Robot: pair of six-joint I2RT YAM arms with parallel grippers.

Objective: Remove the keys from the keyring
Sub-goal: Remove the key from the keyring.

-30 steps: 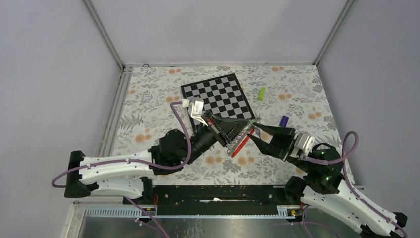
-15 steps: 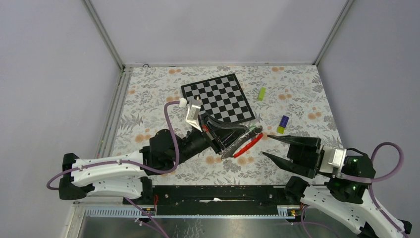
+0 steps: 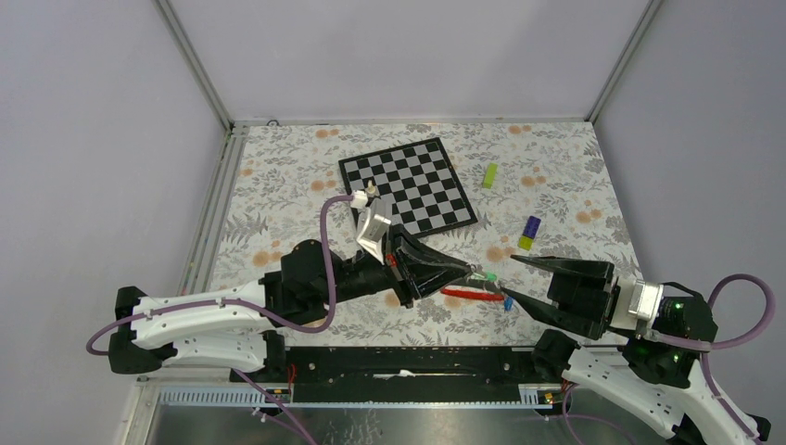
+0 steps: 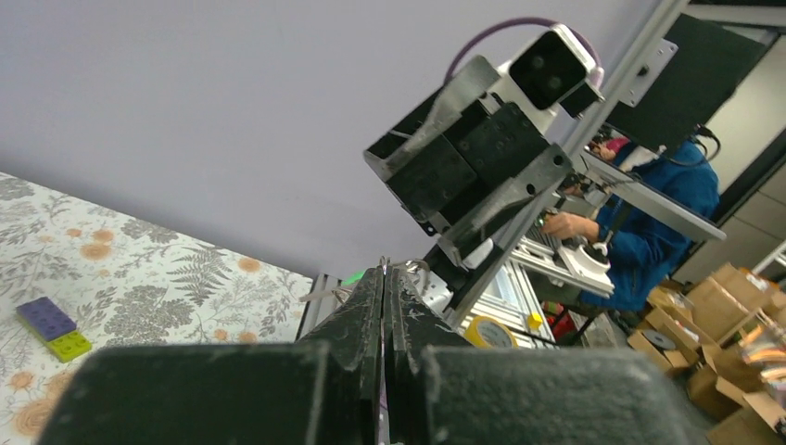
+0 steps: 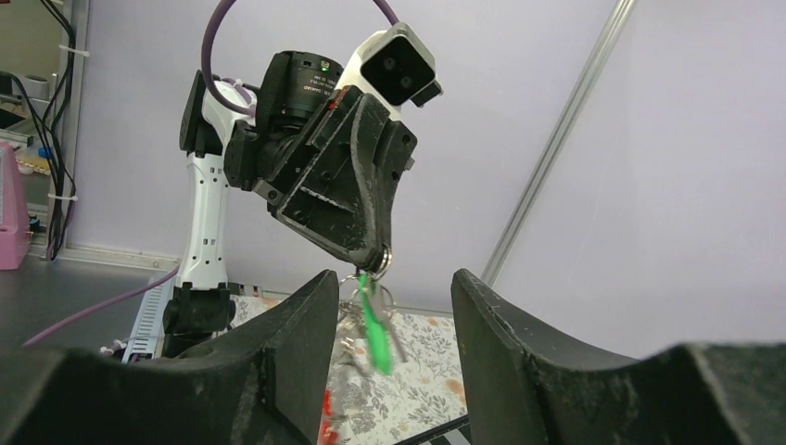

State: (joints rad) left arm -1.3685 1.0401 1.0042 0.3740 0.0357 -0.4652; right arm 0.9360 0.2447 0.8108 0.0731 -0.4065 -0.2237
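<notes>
There are two robot arms, and each one has one pincer. One chessboard (image 3: 408,185) lies flat on the counter (image 3: 278,185).

The left pincer (image 3: 466,271) is squeezed tight on the keyring (image 5: 383,259). It holds the ring up in the air, past the near right corner of the chessboard, on the side where the arms are. The keys hang down from the ring in a small bunch. One green key (image 5: 373,324) shows and one blue key (image 3: 508,302) shows. A few silver ones hang there too, but they are too small to count. One red strap (image 3: 461,294) hangs from the same ring.

The right pincer (image 3: 521,281) is open and holds nothing. Its tips point at the bunch from the side away from the chessboard. Its lower tip is right by the blue key, but I cannot tell if they touch.

There are two little blocks. One lime block (image 3: 489,175) lies just off the chessboard's right edge. One purple-and-yellow block (image 3: 529,232) lies a bit nearer the arms than that.

The counter has a cloth with grey leaves and orange flowers. Plain pale walls (image 3: 399,56) stand around it, with metal bars in the corners.
</notes>
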